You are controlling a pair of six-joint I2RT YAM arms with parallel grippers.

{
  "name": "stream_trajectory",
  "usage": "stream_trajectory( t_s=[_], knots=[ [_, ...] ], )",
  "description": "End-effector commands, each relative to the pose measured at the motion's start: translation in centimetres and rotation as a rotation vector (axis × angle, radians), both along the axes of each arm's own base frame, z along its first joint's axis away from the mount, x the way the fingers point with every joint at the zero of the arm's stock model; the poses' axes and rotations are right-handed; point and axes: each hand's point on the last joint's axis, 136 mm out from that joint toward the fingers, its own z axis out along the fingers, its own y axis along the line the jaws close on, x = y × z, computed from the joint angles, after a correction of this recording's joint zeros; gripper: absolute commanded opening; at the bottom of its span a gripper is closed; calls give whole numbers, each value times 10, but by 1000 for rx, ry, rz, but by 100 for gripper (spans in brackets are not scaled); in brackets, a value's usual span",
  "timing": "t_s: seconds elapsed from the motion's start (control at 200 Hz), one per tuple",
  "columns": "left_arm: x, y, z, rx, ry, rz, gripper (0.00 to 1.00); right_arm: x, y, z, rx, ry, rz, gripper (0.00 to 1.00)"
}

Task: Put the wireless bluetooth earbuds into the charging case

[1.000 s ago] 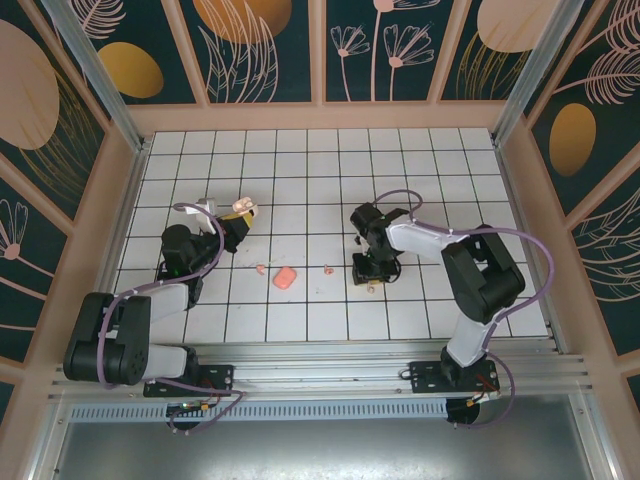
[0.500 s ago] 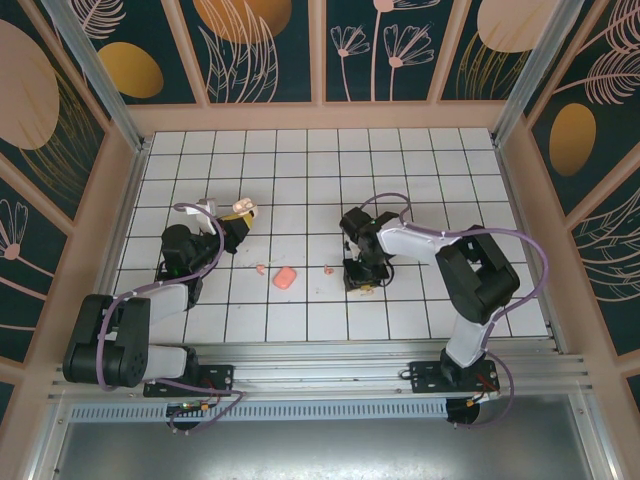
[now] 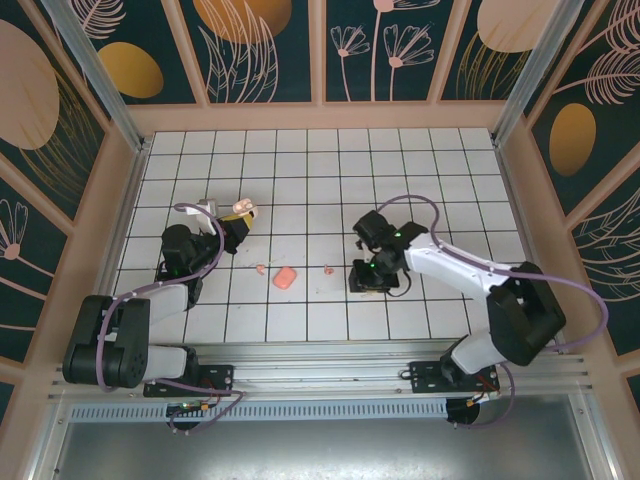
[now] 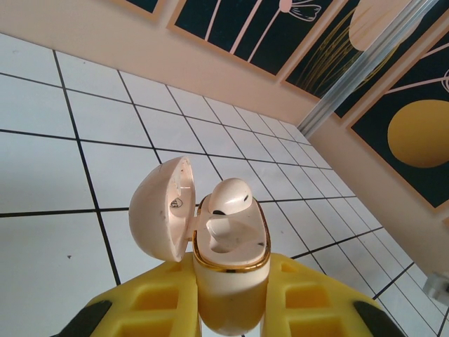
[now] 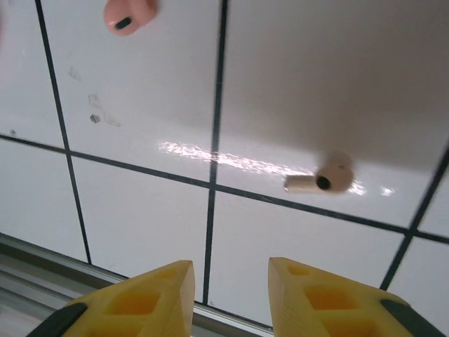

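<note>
My right gripper [image 5: 228, 295] hangs just right of the pink block [image 3: 285, 278], jaws partly open, holding nothing. My left gripper [image 4: 228, 309], up and left of the block, squeezes the open case [image 4: 231, 232]. A bud [image 5: 323, 179] lies between block and right gripper. I should drop slowly and pinch it gently. The shiny tiles [image 3: 330, 180], inside flower walls [image 3: 260, 40], may let it slide.

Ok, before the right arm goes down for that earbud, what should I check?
1. Right gripper open, nothing between its fingers: ok.
2. Earbud lying free, nothing touching it: ok.
3. Earbud lined up with the finger gap: not ok, it lies ahead of one finger.
4. Charging case clamped in left gripper: ok.
5. Lid open: ok.
6. Free slot in the case: cannot tell.
</note>
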Motion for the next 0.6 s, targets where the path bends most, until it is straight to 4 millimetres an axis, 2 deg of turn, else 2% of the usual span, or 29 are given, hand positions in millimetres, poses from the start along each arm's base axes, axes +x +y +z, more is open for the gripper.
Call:
stream_trajectory(
  t_s=[0.0,0.08,0.175,0.405,0.596],
  knots=[
    [3,-1,18,21,-66,0,8,-11,-26,-15,-39,67,-142,35],
    [3,0,18,23,-66,2,8,-14,-30,-23,-26,82,-175,35],
    [3,0,19,22,-68,3,8,-11,-24,-27,4,82,-172,38],
    [3,2,20,39,-71,15,8,5,-11,-34,12,72,-131,38],
    [4,3,17,56,-64,23,9,17,-8,-40,-22,61,-95,37]
  ],
)
